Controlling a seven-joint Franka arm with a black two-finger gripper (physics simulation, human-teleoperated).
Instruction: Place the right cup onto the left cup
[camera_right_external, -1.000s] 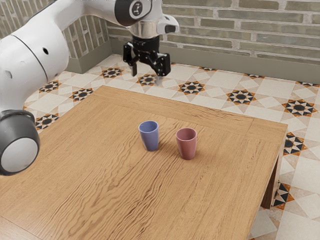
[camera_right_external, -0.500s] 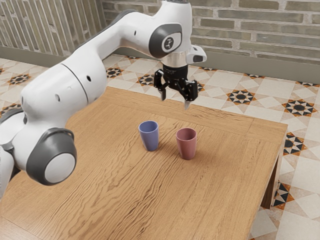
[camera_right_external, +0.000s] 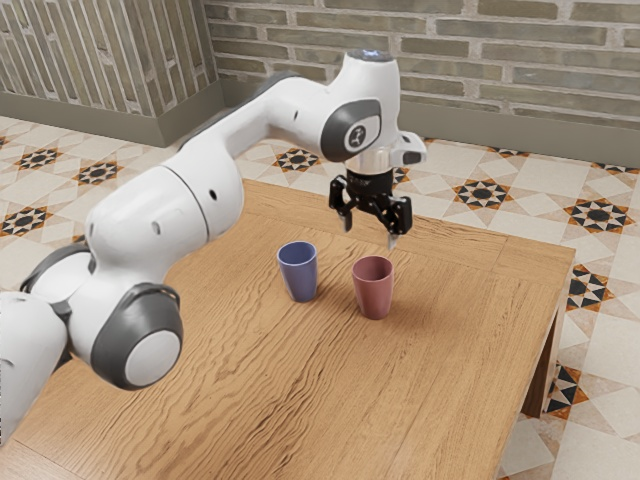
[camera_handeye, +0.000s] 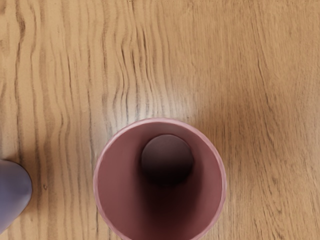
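Note:
My gripper (camera_right_external: 369, 235) is open in the exterior view, with nothing between its fingers, a little above the pink-red cup (camera_right_external: 374, 290) and slightly behind it. That cup stands upright on the table. The blue cup (camera_right_external: 299, 273) stands upright beside it, toward the exterior view's left, with a gap between the two. In the wrist view the pink-red cup (camera_handeye: 112, 187) shows its open mouth and dark inner bottom, and part of the blue cup (camera_handeye: 12, 192) appears at the edge.
The wooden table (camera_right_external: 440, 370) carries both cups. Its far edge runs behind the gripper, and a table leg (camera_right_external: 541, 375) stands below the corner at the exterior view's right. A brick wall (camera_right_external: 520, 70) rises beyond the tiled floor.
My open gripper has moved toward the exterior view's right and down, from beyond the table's far edge to just above the pink-red cup. Both cups have stayed where they were.

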